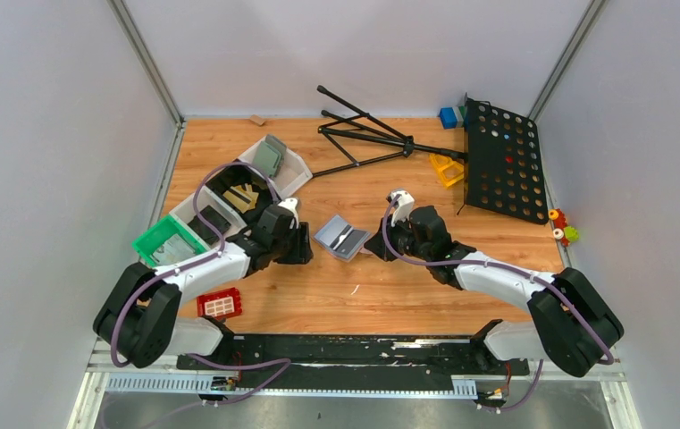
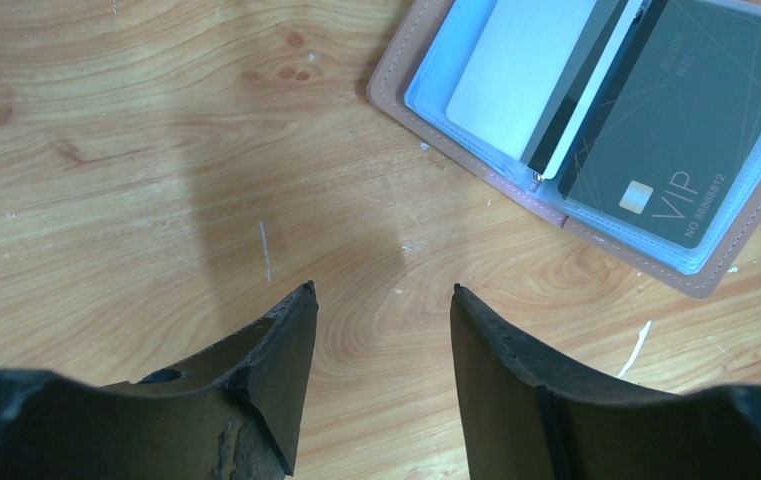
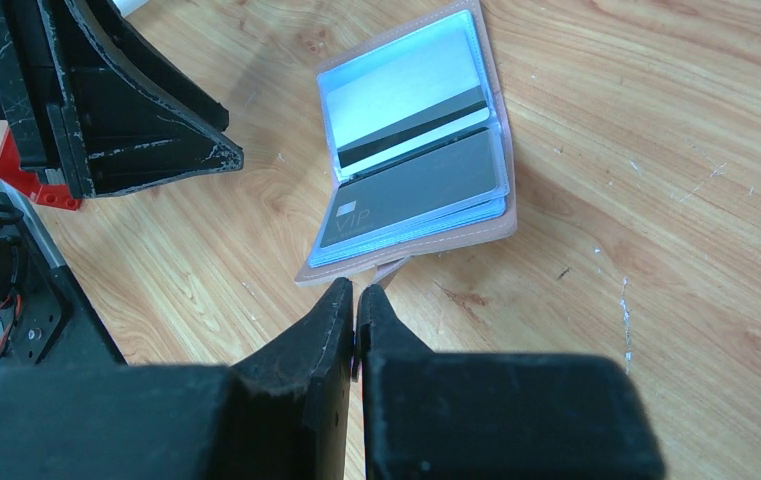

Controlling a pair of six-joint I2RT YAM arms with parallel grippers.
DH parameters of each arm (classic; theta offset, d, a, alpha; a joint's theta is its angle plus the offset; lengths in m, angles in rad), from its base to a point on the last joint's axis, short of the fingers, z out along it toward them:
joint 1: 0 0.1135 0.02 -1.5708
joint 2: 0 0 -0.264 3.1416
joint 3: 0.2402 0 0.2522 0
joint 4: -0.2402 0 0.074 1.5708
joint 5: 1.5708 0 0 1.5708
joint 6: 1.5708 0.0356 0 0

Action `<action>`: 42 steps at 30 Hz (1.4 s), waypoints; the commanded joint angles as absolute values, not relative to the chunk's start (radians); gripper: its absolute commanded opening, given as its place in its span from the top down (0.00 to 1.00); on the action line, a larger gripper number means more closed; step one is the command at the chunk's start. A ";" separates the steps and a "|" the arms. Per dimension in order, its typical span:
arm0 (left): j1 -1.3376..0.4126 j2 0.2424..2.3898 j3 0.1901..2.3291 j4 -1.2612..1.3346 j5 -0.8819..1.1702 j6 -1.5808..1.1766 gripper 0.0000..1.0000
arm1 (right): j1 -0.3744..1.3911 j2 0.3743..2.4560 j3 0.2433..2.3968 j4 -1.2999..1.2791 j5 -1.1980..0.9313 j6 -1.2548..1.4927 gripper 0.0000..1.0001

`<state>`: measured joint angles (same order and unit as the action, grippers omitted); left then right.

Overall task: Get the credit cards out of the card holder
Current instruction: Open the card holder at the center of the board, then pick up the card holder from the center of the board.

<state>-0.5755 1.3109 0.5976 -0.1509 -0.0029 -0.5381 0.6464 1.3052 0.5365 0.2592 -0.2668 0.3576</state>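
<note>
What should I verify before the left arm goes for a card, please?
1. Card holder open, one end held up off the wooden table: ok.
2. Dark VIP card visible, seated in its clear sleeve: ok.
3. Left gripper open and empty: ok.
4. Left gripper lined up over a card: not ok; it hangs over bare wood beside the holder.
5. Right gripper shut, tips at the holder's edge: ok.
6. Right gripper actually gripping the holder: cannot tell.
</note>
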 commanded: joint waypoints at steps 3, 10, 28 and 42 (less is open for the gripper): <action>-0.572 1.345 0.672 -0.112 0.021 -0.510 0.38 | 0.642 1.291 0.540 0.289 -0.260 0.364 1.00; -0.569 1.495 0.819 -0.120 0.006 -0.475 0.37 | 0.641 1.328 0.563 0.231 -0.208 0.364 1.00; -0.472 1.680 0.921 -0.154 0.204 -0.461 0.39 | 0.595 1.497 0.670 0.070 -0.157 0.367 1.00; -0.434 1.639 0.773 0.172 0.675 -0.627 0.62 | 0.583 1.494 0.668 0.078 -0.182 0.379 1.00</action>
